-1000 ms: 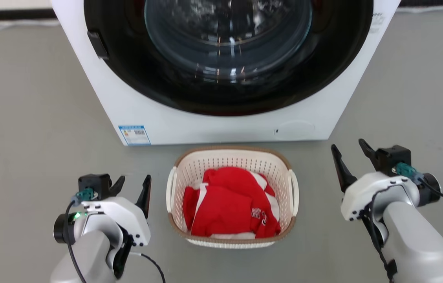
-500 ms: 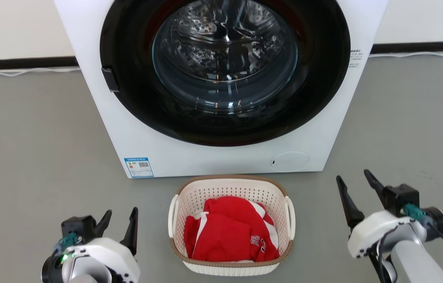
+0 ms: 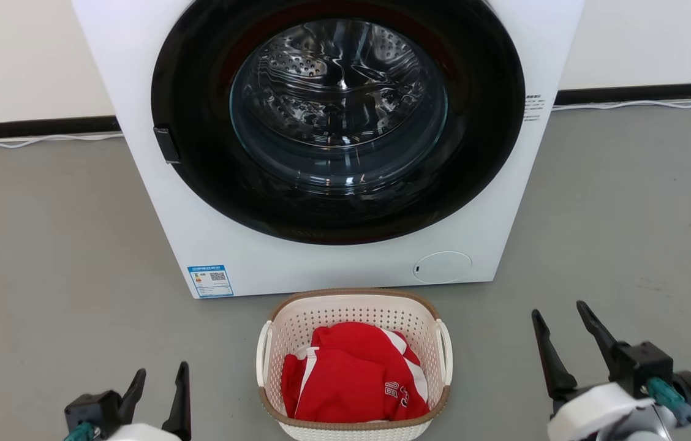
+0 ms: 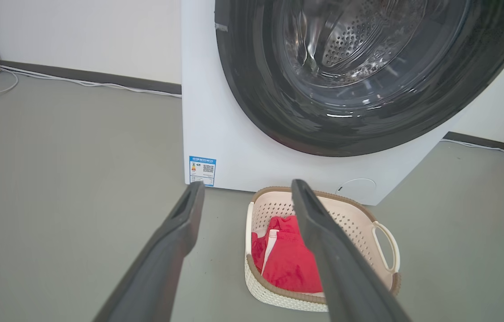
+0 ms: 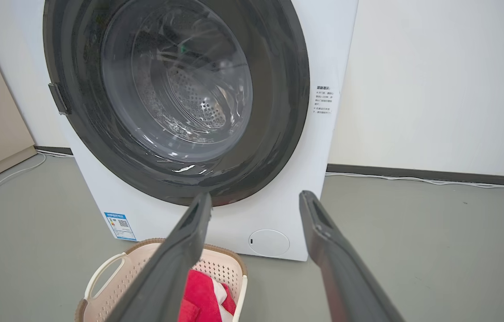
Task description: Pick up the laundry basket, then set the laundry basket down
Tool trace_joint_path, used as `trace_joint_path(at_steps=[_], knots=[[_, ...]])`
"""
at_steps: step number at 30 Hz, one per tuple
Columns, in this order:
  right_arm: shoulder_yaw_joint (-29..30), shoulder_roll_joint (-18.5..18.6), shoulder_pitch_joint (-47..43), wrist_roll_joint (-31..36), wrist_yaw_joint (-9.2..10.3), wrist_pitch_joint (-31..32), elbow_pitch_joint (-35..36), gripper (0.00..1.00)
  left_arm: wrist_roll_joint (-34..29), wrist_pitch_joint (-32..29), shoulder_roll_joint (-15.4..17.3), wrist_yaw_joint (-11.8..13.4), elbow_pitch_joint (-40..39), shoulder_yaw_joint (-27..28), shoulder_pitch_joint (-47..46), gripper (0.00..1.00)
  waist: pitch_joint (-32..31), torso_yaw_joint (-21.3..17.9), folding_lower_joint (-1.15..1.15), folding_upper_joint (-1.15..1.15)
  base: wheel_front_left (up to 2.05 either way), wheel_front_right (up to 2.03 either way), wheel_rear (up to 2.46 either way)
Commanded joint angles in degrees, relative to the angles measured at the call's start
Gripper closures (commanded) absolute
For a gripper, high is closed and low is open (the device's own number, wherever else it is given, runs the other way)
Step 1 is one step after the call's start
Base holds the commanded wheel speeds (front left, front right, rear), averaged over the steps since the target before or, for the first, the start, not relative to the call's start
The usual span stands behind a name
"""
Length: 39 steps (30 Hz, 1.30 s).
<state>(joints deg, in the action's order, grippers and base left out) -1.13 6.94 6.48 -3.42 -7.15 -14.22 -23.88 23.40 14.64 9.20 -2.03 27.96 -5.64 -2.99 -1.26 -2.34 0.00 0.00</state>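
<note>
The cream-white perforated laundry basket (image 3: 354, 309) with a brown rim stands on the grey floor just in front of the washing machine, holding red and white clothes (image 3: 351, 373). Its white loop handles stick out at both sides. My left gripper (image 3: 162, 378) is open at the lower left, well to the left of the basket and holding nothing. My right gripper (image 3: 560, 318) is open at the lower right, apart from the basket's right handle (image 3: 445, 351). The basket (image 4: 354, 219) lies below and right of the left fingers in the left wrist view, and the basket (image 5: 113, 277) sits at the bottom left in the right wrist view.
A white front-loading washing machine (image 3: 260, 257) with a dark round glass door (image 3: 338, 107) stands close behind the basket. Grey floor (image 3: 45, 245) spreads to both sides. A dark skirting and a white cable (image 3: 645, 103) run along the wall behind.
The head camera has tilted up and pulled back, so the whole scene slid down the picture. Both grippers sit lower in the view and farther from the basket; both stay open.
</note>
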Motion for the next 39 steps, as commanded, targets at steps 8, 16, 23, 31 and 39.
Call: trace_joint_path(at_steps=[8, 16, 23, 31, 39], knots=[[1.69, -0.29, -4.29, 1.93, -0.34, -0.78, 5.11, 0.0, -3.31, 0.36, -2.45, -1.41, -6.46, 7.17, 3.02, 0.0, -0.6, 0.13, 0.0, 0.0, 0.0, 0.0, 0.0], [2.48, -1.09, -5.73, 2.4, -0.34, -0.78, 6.48, 0.0, -4.49, 0.36, -3.74, -3.07, -7.01, 9.98, 3.31, 0.0, -0.73, 0.2, 0.0, 0.0, 0.0, 0.0, 0.0], [3.17, -2.45, -7.26, 1.45, 0.06, 0.39, 2.24, 1.0, -3.11, -0.3, -5.57, -3.29, -2.97, 8.49, 5.44, 1.0, -0.76, 0.2, 0.0, 0.0, 0.0, 0.0, 0.0], [3.58, -2.56, -6.83, -4.39, 0.04, 1.86, 2.71, 1.0, 1.54, -1.75, -5.61, -3.43, -3.67, 8.81, 4.91, 1.0, -0.72, 0.34, 0.07, 0.0, 0.0, 0.0, 0.0], [3.7, -2.66, -6.46, -10.25, 0.01, 3.01, 3.33, 1.0, 6.2, -2.98, -5.66, -3.57, -4.44, 8.94, 4.38, 1.0, -0.47, 0.48, 0.0, 0.0, 0.0, 0.0, 0.0]])
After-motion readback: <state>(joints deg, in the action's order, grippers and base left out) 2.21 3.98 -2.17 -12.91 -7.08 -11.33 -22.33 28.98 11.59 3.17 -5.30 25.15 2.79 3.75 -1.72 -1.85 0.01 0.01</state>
